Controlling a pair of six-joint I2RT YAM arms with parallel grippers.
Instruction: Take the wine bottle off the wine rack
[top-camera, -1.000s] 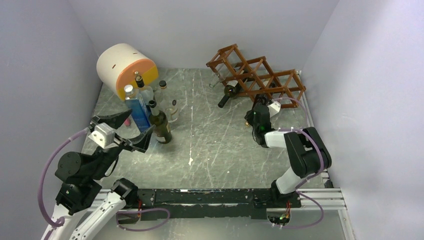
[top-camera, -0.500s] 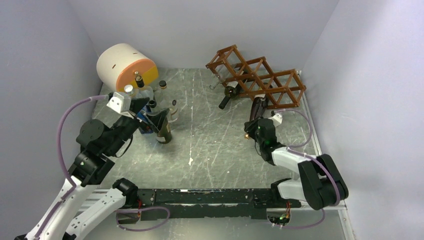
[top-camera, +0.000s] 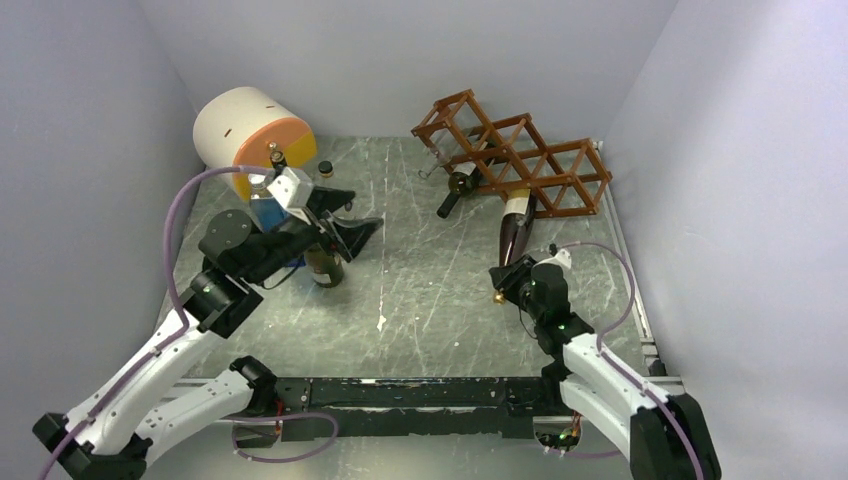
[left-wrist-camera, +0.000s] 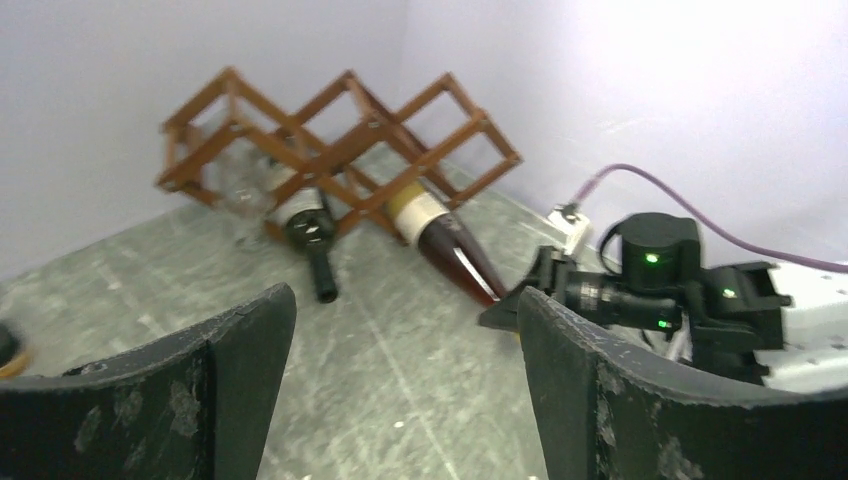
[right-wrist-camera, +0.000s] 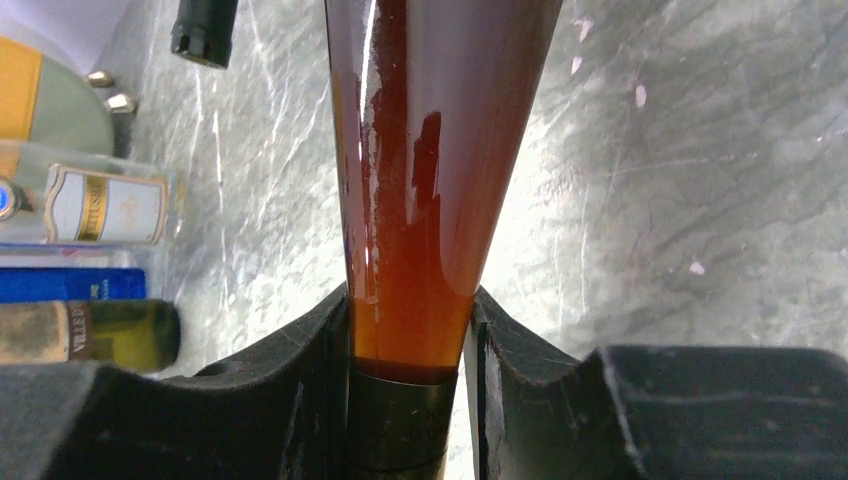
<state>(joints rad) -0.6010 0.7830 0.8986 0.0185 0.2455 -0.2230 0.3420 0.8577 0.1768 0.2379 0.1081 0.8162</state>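
The right tool (top-camera: 503, 283) is clenched on the neck of the slim amber-red glass wine bottle (top-camera: 515, 228), right of centre in the overhead view. The wrist view shows both black pads (right-wrist-camera: 300, 400) pressed against the glass. The bottle slants up-frame to the reddish-brown wooden lattice wine rack (top-camera: 520, 150) at upper right, its butt seemingly at a lower cubby's mouth. The left tool (top-camera: 350, 217) hangs released above the grey marbled bench (top-camera: 420, 270), left of centre.
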